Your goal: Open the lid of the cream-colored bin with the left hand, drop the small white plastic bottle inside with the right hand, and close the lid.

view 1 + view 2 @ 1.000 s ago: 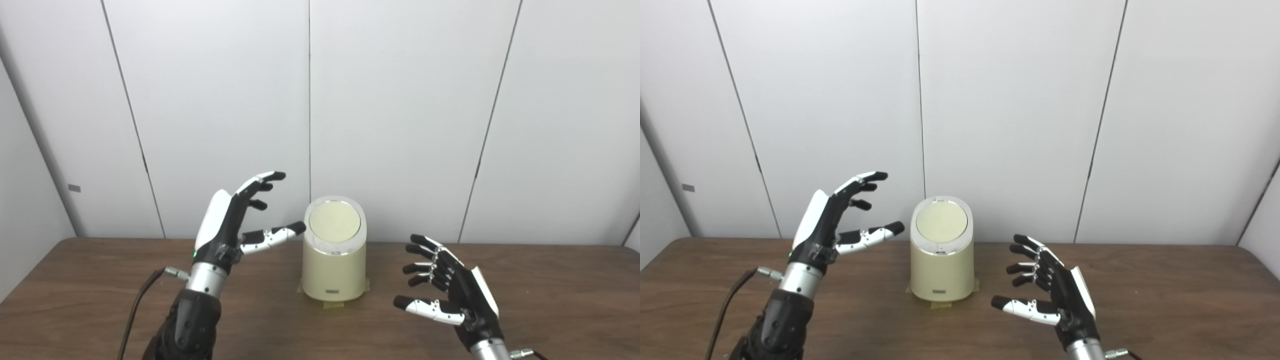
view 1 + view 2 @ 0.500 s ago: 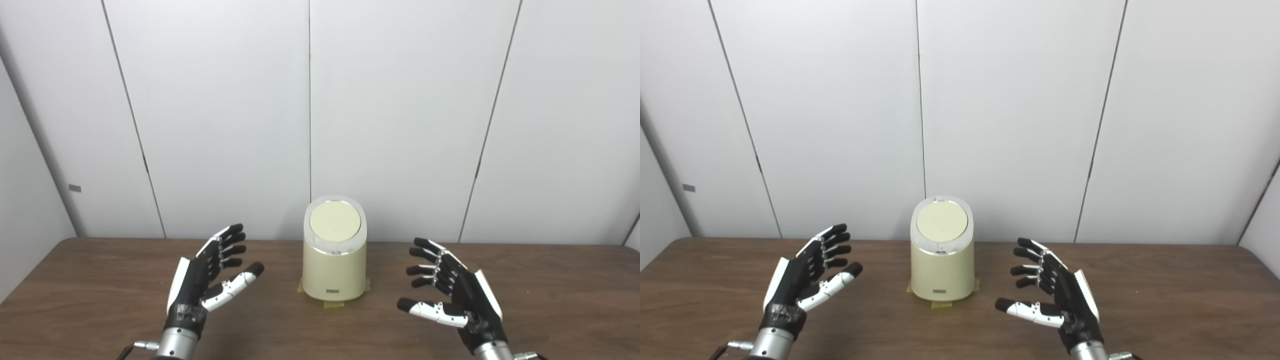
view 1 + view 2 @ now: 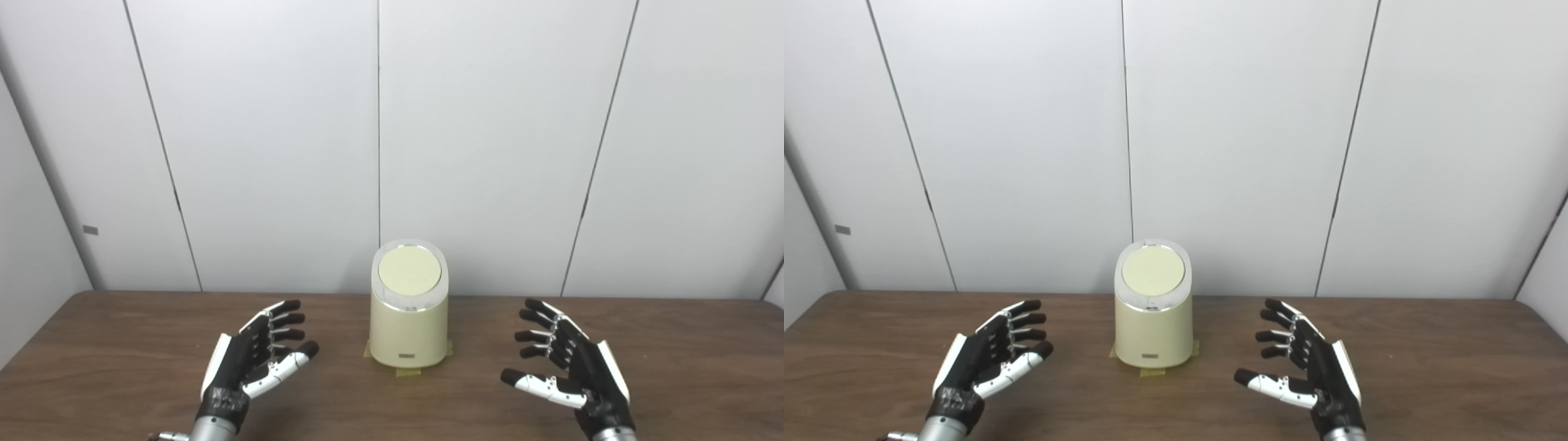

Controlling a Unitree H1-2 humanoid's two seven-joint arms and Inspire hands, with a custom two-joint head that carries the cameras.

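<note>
The cream-colored bin [image 3: 408,327] stands upright at the middle of the wooden table [image 3: 110,343], against the back wall, with its round lid [image 3: 409,271] shut flat on top. My left hand [image 3: 254,361] hovers low over the table to the bin's left, fingers spread and empty. To the bin's right, my right hand [image 3: 572,367] is held low, also spread wide with nothing in it. Both hands are well apart from the bin. No small white bottle shows in either view.
Yellowish tape tabs [image 3: 404,370] stick out from under the bin's base. White wall panels [image 3: 490,141] rise directly behind the table's far edge.
My left hand dropped from beside the lid down and back to the table's left front. My right hand drew back a little toward the lower right. The bin and lid stayed still.
</note>
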